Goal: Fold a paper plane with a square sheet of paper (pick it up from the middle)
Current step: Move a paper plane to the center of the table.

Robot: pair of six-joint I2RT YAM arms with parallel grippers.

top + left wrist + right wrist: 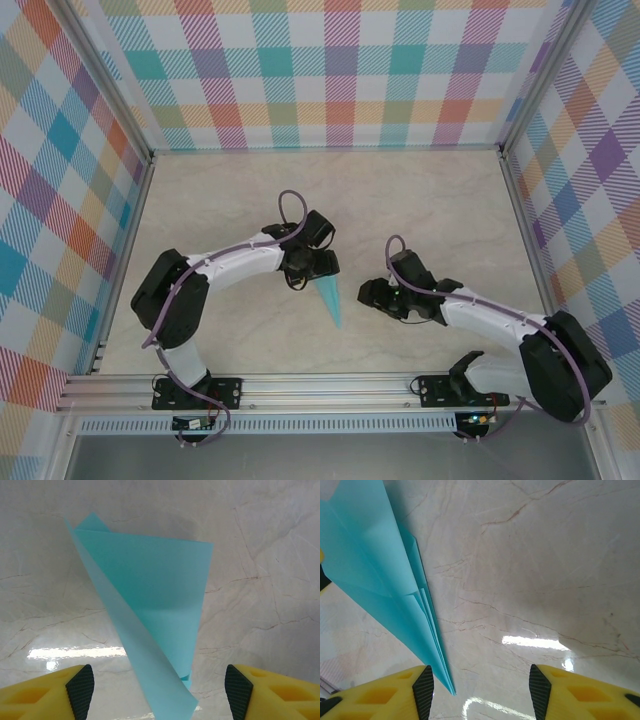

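Note:
The teal paper plane (329, 298), a narrow folded dart, lies on the marble table (430, 200) between the two arms, its point toward the near edge. My left gripper (322, 266) stands over its wide end. In the left wrist view the plane (160, 595) rises between the yellow fingers (81, 690), which stand apart from it on both sides; the left gripper (159, 692) is open. My right gripper (373, 293) is just right of the plane. In the right wrist view the plane (375, 575) lies at the left, its tip beside the left finger (424, 690). The right gripper (481, 692) is open with bare table between its pads.
Plaid-patterned walls (340, 70) enclose the table on three sides, with metal frame posts (125, 100) at the corners. An aluminium rail (320, 390) carrying both arm bases runs along the near edge. Bare marble lies behind the grippers.

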